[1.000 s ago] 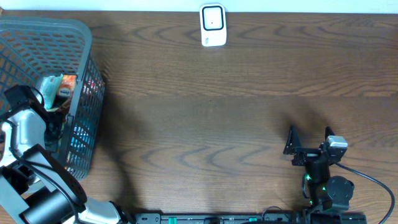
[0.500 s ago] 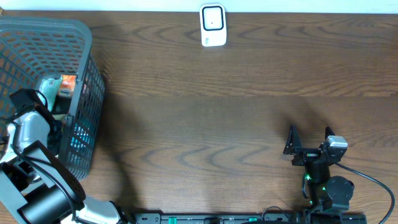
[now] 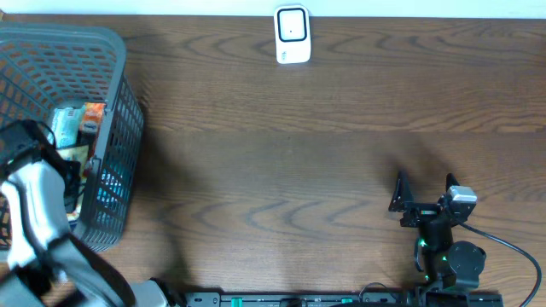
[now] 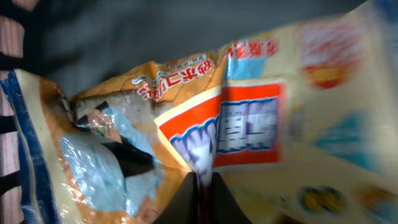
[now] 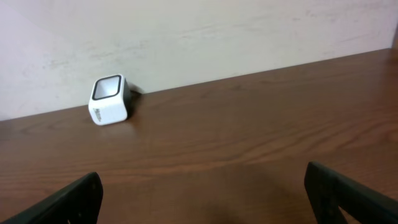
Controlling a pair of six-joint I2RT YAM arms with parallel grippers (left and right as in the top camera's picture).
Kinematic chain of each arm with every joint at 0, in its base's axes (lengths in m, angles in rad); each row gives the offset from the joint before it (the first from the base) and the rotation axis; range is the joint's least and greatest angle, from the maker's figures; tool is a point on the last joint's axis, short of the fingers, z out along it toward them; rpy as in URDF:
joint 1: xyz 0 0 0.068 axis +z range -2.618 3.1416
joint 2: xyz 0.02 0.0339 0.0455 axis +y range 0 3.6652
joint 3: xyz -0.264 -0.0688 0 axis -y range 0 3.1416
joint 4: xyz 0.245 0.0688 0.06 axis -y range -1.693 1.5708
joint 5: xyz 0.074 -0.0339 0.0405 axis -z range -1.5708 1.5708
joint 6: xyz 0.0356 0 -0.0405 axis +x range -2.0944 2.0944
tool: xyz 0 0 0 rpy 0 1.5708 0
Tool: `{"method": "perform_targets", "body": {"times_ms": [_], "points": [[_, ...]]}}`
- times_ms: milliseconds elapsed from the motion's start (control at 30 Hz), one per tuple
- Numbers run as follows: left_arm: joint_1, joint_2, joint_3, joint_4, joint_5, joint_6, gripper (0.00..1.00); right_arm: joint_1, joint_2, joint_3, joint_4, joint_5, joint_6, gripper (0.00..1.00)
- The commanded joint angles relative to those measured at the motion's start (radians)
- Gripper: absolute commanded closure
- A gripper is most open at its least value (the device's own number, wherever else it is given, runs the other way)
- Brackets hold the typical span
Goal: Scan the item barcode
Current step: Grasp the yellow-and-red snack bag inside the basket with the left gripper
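A yellow snack packet with a red and blue label fills the left wrist view. My left gripper is shut on a fold of its wrapper, fingers pressed together with film between them. From overhead, the left arm reaches into the grey basket, where packets show beside it; the gripper itself is hidden under the arm. The white barcode scanner stands at the table's far edge, also seen as the scanner in the right wrist view. My right gripper rests open near the front right, nothing between its fingers.
The orange and bluish part of the held packet lies left of the fold inside the basket. The basket's mesh wall stands between the left arm and the table. A pale wall rises behind the scanner.
The left jaws have gone from open to shut on the packet. The left arm has risen a little inside the basket. The right arm has stayed still.
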Motion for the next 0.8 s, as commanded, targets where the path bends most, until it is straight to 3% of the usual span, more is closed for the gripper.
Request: {"method": "perform_targets", "body": {"times_ms": [0, 333, 400, 433, 633, 667, 700, 767], "points": [[0.001, -0.153, 0.034, 0.012, 0.056, 0.016, 0.93, 0.006, -0.005, -0.001, -0.004, 0.004, -0.007, 0.01], [0.002, -0.34, 0.033, 0.029, 0.064, 0.028, 0.92, 0.006, -0.005, -0.001, -0.004, 0.004, -0.007, 0.01], [0.004, -0.323, 0.033, 0.021, 0.046, 0.028, 0.58, 0.006, -0.005, -0.001, -0.004, 0.004, -0.007, 0.01], [0.004, -0.309, 0.032, 0.02, 0.034, 0.042, 0.49, 0.006, -0.005, -0.001, -0.004, 0.004, -0.007, 0.01], [0.004, -0.184, -0.016, 0.053, -0.012, 0.315, 0.45, 0.006, -0.005, -0.001, -0.004, 0.004, -0.007, 0.01], [0.005, -0.161, -0.027, 0.067, -0.014, 0.383, 0.33, 0.006, -0.005, -0.001, -0.004, 0.004, -0.007, 0.01], [0.005, -0.144, -0.036, 0.07, -0.014, 0.423, 0.03, 0.006, -0.005, -0.001, -0.004, 0.004, -0.007, 0.01], [0.005, -0.119, -0.054, 0.072, -0.014, 0.447, 0.02, 0.006, -0.005, -0.001, -0.004, 0.004, -0.007, 0.01]]}}
